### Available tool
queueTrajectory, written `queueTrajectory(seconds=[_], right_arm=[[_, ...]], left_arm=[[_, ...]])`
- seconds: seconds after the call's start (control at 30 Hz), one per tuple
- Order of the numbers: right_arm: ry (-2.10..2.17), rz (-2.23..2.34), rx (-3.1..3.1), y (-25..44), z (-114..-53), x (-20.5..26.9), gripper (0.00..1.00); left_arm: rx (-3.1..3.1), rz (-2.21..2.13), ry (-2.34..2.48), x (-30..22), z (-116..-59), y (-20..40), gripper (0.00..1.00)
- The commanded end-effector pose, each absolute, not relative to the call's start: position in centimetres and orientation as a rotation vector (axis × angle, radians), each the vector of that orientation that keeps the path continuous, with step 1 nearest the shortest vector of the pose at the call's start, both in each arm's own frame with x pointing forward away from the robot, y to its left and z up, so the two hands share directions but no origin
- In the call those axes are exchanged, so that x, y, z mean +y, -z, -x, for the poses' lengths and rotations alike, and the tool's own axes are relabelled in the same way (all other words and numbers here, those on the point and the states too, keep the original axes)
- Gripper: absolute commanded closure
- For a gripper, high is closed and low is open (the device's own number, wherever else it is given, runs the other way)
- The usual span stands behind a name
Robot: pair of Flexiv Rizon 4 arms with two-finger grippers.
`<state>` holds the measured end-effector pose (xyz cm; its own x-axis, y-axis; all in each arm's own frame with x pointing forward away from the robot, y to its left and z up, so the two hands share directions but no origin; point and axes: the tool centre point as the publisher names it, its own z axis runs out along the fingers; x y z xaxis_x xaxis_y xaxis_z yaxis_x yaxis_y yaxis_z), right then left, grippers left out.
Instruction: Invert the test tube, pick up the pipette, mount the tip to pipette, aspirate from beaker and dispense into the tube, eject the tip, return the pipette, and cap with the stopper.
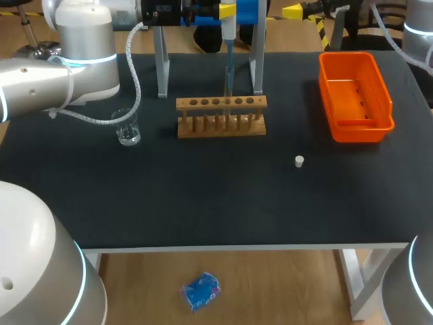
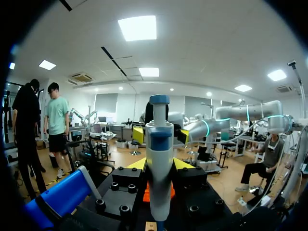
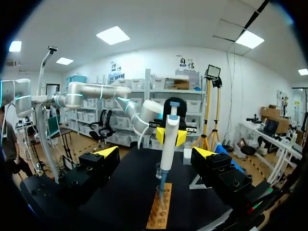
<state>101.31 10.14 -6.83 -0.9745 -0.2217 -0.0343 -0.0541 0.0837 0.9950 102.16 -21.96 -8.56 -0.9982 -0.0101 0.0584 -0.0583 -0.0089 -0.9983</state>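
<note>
In the head view, my left pincer [image 1: 229, 11] is clenched on the pipette [image 1: 229, 28] over the far side of the table [image 1: 203, 203], above the wooden rack [image 1: 221, 116]. The pipette has a white body with blue at its upper part. It stands upright, long axis vertical, with its thin bluish tip [image 1: 227, 74] pointing straight down at one of the rack's middle holes. The beaker [image 1: 127, 127] sits to the left of the rack. The white stopper [image 1: 299, 160] lies well apart to the rack's right, nearer the orange basket [image 1: 356, 130]. In the left wrist view, the pipette rises between my fingers with its blue cap uppermost, and my yellow tips sit against its two sides. In the right wrist view, my right pincer [image 3: 155, 152] is released, its fingers spread wide and holding nothing. Ahead of it the pipette hangs upright in the left pincer, tip down at the mouth of the clear test tube [image 3: 162, 202] standing in the rack. I cannot tell whether the tip is inside the tube.
</note>
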Motion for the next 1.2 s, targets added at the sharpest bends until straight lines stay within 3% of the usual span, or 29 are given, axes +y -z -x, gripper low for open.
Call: queueTrajectory(seconds=[0.03, 0.07, 0.1, 0.13, 0.2, 1.2], right_arm=[[2.04, -0.337, -2.19, 5.3, -102.4, 10.9, 0.0], [2.04, -0.342, -2.192, 4.8, -102.4, 11.0, 0.02], [2.046, -0.361, -2.191, 4.1, -102.5, 11.2, 0.51], [2.052, -0.372, -2.185, 3.7, -102.5, 11.4, 0.59], [2.071, -0.378, -2.156, 2.7, -102.6, 11.8, 1.0], [1.972, -0.429, -2.011, -1.1, -103.7, 21.1, 1.0]], left_arm=[[-2.191, -0.079, -2.207, -22.0, -102.0, 8.5, 1.0], [-2.191, -0.079, -2.207, -22.0, -102.0, 8.5, 1.0], [-2.191, -0.079, -2.207, -22.0, -102.0, 8.5, 1.0], [-2.191, -0.079, -2.207, -22.0, -102.0, 8.5, 1.0], [-2.191, -0.079, -2.207, -22.0, -102.0, 8.5, 1.0], [-2.191, -0.079, -2.207, -22.0, -102.0, 8.5, 1.0]])
